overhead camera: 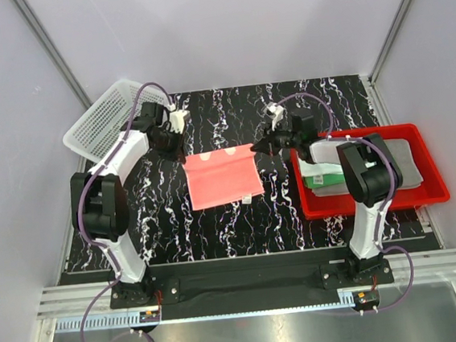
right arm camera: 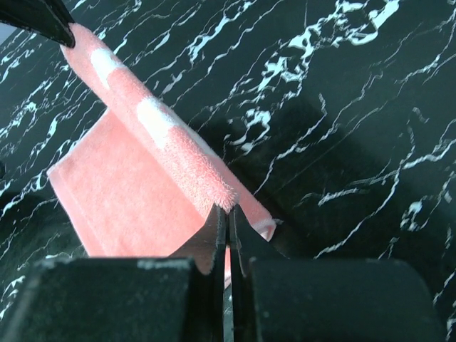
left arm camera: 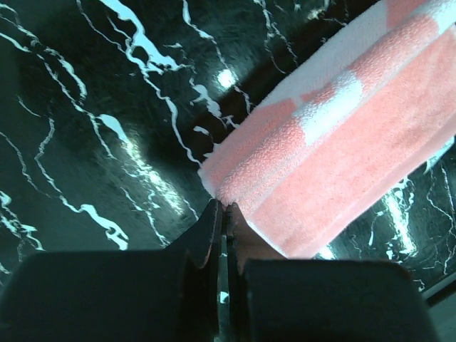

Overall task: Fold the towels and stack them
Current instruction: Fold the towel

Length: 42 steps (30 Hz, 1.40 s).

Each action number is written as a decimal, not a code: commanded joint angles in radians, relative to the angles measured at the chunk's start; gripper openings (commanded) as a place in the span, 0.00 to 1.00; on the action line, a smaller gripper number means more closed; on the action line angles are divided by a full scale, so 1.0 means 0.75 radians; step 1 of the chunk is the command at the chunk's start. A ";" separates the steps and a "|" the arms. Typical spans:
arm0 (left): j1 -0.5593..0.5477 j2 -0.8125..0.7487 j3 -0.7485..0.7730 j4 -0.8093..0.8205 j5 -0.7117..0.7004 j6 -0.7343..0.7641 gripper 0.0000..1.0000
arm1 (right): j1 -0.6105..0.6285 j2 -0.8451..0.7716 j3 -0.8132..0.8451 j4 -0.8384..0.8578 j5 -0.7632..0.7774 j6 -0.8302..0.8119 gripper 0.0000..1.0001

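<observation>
A pink towel [overhead camera: 220, 177] with white print lies in the middle of the black marbled table, its far edge lifted. My left gripper [overhead camera: 178, 143] is shut on the towel's far left corner [left arm camera: 226, 203]. My right gripper [overhead camera: 267, 143] is shut on its far right corner [right arm camera: 226, 203]. The lifted edge hangs taut between the two grippers in the right wrist view, with the rest of the towel [right arm camera: 128, 203] flat below. Folded towels, grey [overhead camera: 409, 162], pale mint-white and dark green [overhead camera: 326, 179], lie in the red tray [overhead camera: 436, 191].
A white mesh basket [overhead camera: 102, 118] leans at the back left corner of the table. The red tray sits at the right side, partly under my right arm. White walls close in the table on three sides.
</observation>
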 commanded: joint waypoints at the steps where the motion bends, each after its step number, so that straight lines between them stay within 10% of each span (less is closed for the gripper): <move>1: -0.018 -0.132 -0.066 0.062 -0.053 -0.024 0.00 | -0.006 -0.128 -0.111 0.316 0.071 0.030 0.00; 22: -0.117 -0.390 -0.389 0.000 -0.068 -0.217 0.00 | 0.014 -0.533 -0.569 0.236 0.163 0.200 0.00; 42: -0.207 -0.562 -0.543 -0.006 -0.225 -0.366 0.29 | 0.129 -0.660 -0.531 -0.477 0.381 0.263 0.36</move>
